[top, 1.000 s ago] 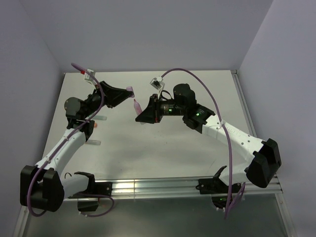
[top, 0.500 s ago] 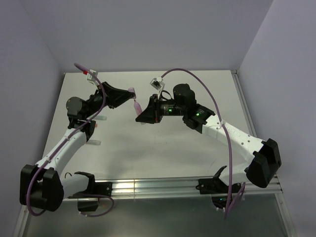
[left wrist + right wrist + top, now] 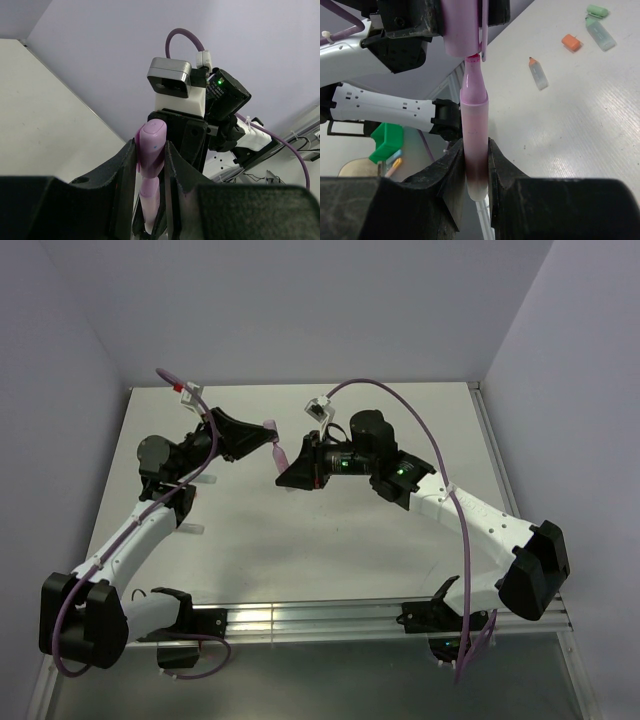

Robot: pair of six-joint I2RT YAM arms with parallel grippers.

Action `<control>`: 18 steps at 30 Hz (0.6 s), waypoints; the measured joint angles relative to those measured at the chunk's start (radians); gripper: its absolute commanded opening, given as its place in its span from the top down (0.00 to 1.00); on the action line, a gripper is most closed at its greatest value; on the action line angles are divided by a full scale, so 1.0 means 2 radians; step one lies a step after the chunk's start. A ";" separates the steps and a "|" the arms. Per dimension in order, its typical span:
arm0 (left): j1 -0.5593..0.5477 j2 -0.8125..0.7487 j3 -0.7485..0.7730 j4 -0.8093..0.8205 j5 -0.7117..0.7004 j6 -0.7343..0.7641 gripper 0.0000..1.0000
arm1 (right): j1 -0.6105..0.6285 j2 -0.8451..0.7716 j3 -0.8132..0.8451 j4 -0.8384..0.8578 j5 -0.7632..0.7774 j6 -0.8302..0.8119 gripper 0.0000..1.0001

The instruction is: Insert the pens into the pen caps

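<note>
My left gripper (image 3: 150,146) is shut on a purple-pink pen cap (image 3: 152,150), held above the table's back middle (image 3: 268,426). Facing it, my right gripper (image 3: 475,146) is shut on the lower barrel of a pink pen (image 3: 473,125). The pen's tip sits right at the open mouth of the cap (image 3: 462,30), in line with it. From the top view the pen (image 3: 279,454) bridges the short gap between the two grippers. A pale pen with an orange tip (image 3: 537,73), an orange cap (image 3: 571,42), a mint-green pen (image 3: 600,35) and a green cap (image 3: 596,10) lie on the table.
The loose pens and caps lie on the white table (image 3: 330,540) at its left side, under and beside my left arm (image 3: 150,520). Purple cables loop off both wrists. Walls close in the table at the back and left.
My left gripper has shifted a little to the right with the cap, closing the gap to the pen's tip. The right arm has stayed still.
</note>
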 measured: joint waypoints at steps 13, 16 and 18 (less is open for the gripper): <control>-0.002 0.000 0.000 -0.019 -0.002 0.013 1.00 | -0.006 0.000 0.000 -0.004 0.009 -0.002 1.00; -0.005 0.000 0.000 -0.021 -0.003 0.013 1.00 | -0.006 0.000 0.000 -0.005 0.009 -0.002 1.00; -0.008 0.000 0.000 -0.022 -0.006 0.013 1.00 | -0.006 0.000 0.000 -0.006 0.009 -0.002 1.00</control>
